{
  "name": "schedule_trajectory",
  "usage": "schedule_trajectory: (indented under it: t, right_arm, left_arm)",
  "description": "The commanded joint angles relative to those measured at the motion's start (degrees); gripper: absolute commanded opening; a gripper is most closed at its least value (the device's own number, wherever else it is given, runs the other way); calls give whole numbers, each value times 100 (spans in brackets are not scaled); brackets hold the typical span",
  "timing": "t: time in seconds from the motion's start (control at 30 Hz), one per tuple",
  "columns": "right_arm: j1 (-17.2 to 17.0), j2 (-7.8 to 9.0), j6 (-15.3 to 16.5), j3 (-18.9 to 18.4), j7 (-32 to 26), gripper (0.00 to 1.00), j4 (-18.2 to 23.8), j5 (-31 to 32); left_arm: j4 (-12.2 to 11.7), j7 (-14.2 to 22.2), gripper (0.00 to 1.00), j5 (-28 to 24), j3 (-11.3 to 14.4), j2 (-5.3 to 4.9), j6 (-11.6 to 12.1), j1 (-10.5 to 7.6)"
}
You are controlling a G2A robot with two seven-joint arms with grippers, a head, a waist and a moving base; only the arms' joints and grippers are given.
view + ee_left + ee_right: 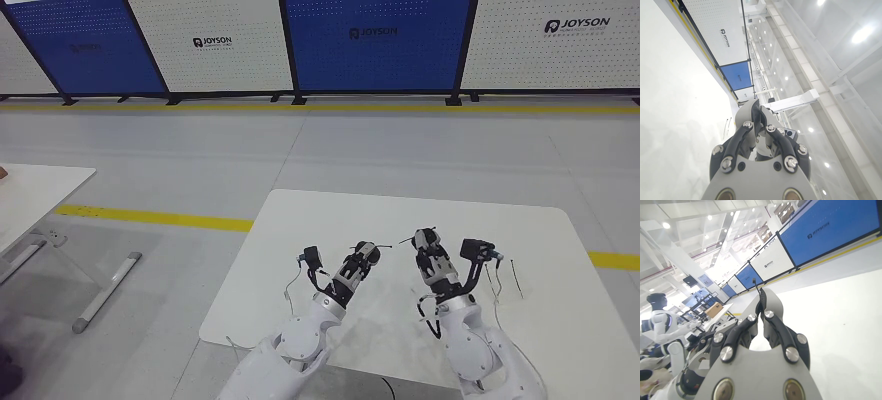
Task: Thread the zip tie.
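Sticking out past the tips of the right gripper (pixel 761 295), the zip tie (pixel 756 285) shows its small square head and a short length of black band in the air above the table (pixel 330 215). That gripper's fingers are pressed together on the band just below the head. The left gripper (pixel 759 108) is likewise closed, pinching a thin black strip (pixel 760 117) that runs up between its ribbed pads; whether this strip is the other end of the same tie cannot be told. From above, the two grippers hang near the middle of the white table, tips turned toward each other with a small gap between them, and a fine dark line reaches out from each into that gap. Two spare ties (pixel 729 126) lie flat on the tabletop side by side, close together, beyond the right arm and toward the table's right edge. A second white table (pixel 40 190) stands well apart on the left. A yellow line (pixel 150 217) crosses the grey floor, and a fence of blue and white panels (pixel 380 45) closes the background
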State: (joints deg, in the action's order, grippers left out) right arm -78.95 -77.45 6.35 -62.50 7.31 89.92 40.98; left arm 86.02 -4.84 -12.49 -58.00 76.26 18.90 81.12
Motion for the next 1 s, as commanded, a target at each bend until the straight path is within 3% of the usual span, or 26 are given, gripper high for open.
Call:
schedule_trajectory:
  t: [0.0,0.23,0.37,0.47,0.77,0.97]
  right_arm:
    - [-34,-4,0,7,79,0,35,84]
    - [-163,-6,255,-84,-3,0,2,-199]
    - [-229,5,435,-197,-175,0,0,-499]
    - [-232,6,446,-204,-191,0,2,-517]
    - [-232,6,446,-204,-191,0,2,-517]
    - [-347,0,361,-214,-19,0,153,-410]
  left_arm:
    - [9,13,0,-3,0,0,-22,3]
    - [96,593,0,960,-335,-146,58,113]
    - [300,1117,0,1148,-529,-230,58,208]
    - [368,1472,0,857,-591,-253,58,260]
    - [368,1472,0,857,-591,-253,58,260]
    - [437,672,0,957,-578,-193,58,178]
